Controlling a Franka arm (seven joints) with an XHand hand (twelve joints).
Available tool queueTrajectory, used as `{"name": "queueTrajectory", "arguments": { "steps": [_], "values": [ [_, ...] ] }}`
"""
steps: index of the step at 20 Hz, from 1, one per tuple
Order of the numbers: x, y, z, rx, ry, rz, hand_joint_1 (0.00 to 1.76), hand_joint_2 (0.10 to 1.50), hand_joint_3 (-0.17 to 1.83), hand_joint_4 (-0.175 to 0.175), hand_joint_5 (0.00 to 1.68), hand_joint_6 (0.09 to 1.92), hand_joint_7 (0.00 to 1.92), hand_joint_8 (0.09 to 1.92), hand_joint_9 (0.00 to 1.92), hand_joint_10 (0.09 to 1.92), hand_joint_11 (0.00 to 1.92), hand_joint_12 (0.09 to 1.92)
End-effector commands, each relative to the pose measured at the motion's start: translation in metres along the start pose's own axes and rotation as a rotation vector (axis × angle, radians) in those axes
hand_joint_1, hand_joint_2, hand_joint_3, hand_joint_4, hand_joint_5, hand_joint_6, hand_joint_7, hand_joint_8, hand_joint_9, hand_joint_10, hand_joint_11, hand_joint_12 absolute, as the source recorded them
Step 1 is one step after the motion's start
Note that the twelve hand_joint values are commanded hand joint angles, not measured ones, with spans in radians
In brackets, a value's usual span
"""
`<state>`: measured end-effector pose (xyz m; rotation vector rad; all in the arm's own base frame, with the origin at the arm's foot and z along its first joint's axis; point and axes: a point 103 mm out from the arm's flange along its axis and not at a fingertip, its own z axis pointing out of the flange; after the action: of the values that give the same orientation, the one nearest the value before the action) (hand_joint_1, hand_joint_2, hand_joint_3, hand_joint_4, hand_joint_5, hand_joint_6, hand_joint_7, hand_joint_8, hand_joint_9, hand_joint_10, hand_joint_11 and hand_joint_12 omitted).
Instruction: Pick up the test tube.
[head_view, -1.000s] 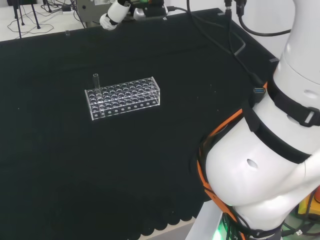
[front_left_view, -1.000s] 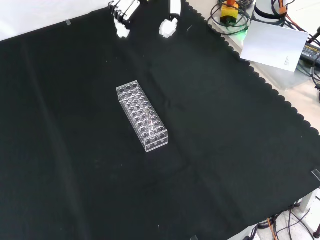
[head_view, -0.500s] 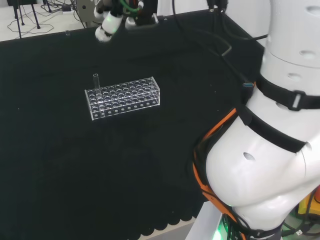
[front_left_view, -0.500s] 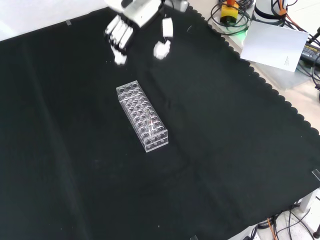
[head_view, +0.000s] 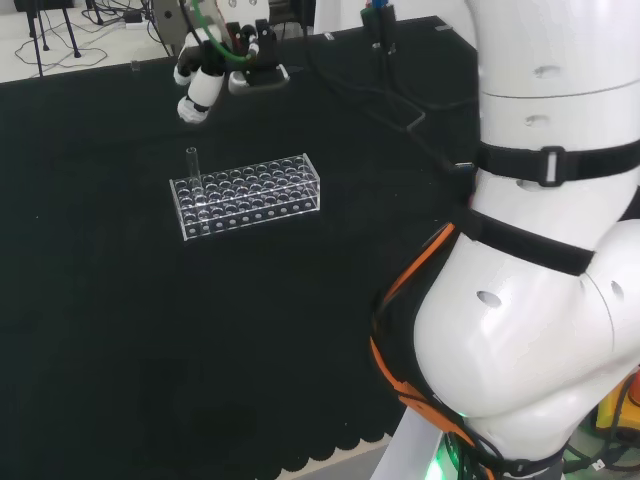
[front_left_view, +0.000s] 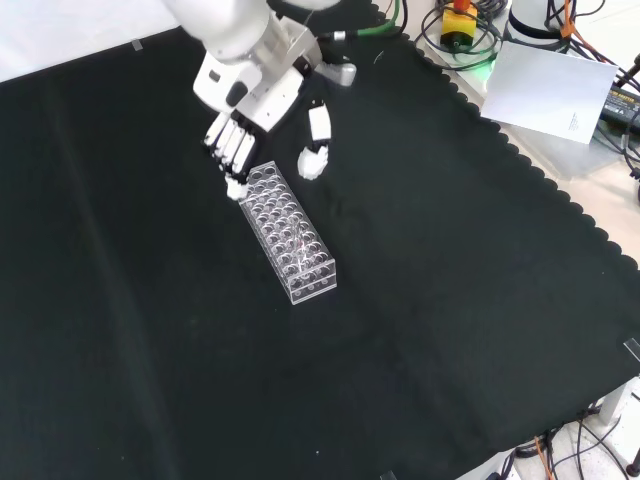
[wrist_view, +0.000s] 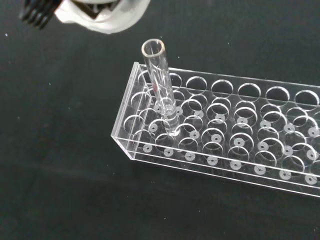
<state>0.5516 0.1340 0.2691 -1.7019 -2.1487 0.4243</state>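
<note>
You see the tube (head_view: 192, 168) standing upright in the rack (head_view: 248, 195), at the rack's left end in the head view, a little left of the frame's centre. In the wrist view the tube (wrist_view: 161, 85) sits in a hole near the corner of the rack (wrist_view: 225, 145), and its open mouth rises well above the top plate. In the front view the rack (front_left_view: 286, 232) lies in the middle of the tabletop (front_left_view: 450, 300).

The hand (front_left_view: 245, 95) is at the upper left of the front view, above the far end of the rack. Its fingers (front_left_view: 228, 150) are straight and point down, close together, with the thumb apart from them; they hold nothing. In the head view the hand (head_view: 200, 85) hangs higher than the tube and apart from it.

The tube looks like thin clear glass, so I judge it light, stiff, smooth and easy to break. You should take it at the free upper part, below the mouth, between thumb and fingers, and lift it straight up so it does not catch in the hole. The rack seems light too and may rise with it.
</note>
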Motion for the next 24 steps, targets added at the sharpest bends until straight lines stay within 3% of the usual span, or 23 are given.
{"name": "queueTrajectory", "arguments": {
  "steps": [1,17,24],
  "values": [
    [0.001,0.019,0.019,0.066,-0.056,-0.003,0.88,0.66,0.63,-0.132,0.36,0.26,0.27,0.97,0.27,1.0,0.08,1.52],
    [0.018,0.011,0.061,0.143,-0.03,-0.032,0.88,0.65,0.65,-0.136,0.36,0.34,0.34,0.97,0.3,0.99,0.09,1.52],
    [0.02,0.025,0.076,0.185,-0.065,-0.028,0.89,0.65,0.66,-0.141,0.36,0.4,0.4,0.96,0.33,0.98,0.11,1.51]
  ]
}}
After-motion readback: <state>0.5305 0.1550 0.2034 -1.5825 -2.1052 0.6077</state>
